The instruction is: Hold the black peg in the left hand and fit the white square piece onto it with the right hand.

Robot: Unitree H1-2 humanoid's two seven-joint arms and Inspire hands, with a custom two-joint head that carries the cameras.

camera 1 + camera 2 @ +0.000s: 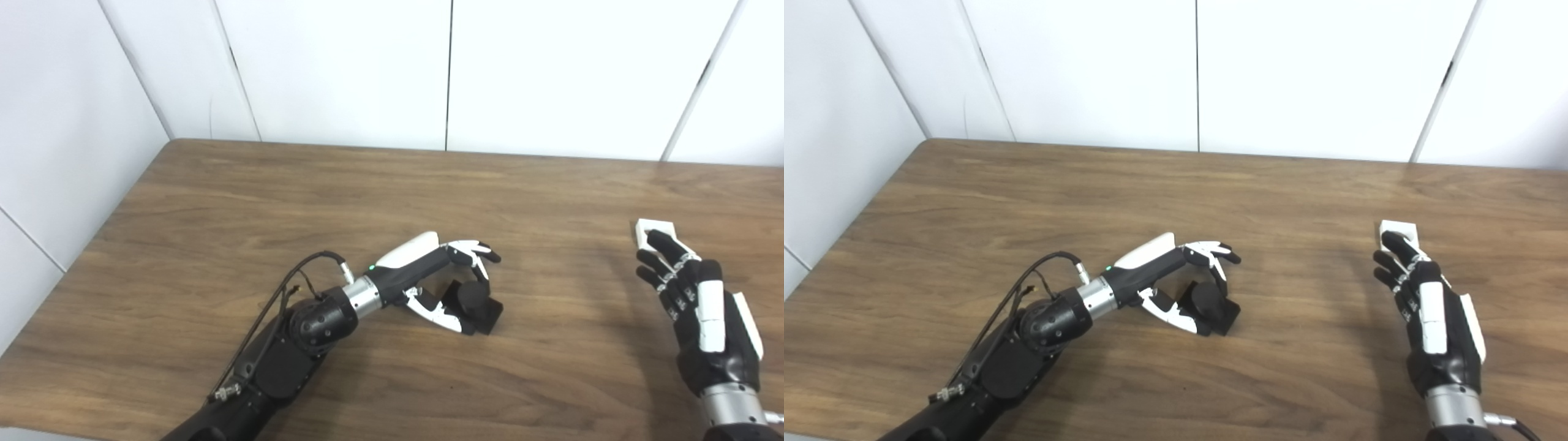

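Note:
The black peg point(476, 301), a round post on a square base, rests on the wooden table point(392, 196) near the middle. My left hand point(450, 282) lies on its side around the peg, fingers curled over the top and thumb pressed against the base. The white square piece point(650, 230), a frame with a hole in it, lies flat on the table at the right. My right hand point(692, 294) is open and flat just in front of the piece, its fingertips point(660, 240) lying over the near edge. The same scene shows in the right eye view, with the peg point(1211, 305) and the piece point(1398, 229).
White wall panels point(343, 67) close off the table at the back and left. The table's near edge runs along the bottom left. A black cable point(288, 288) loops off my left forearm.

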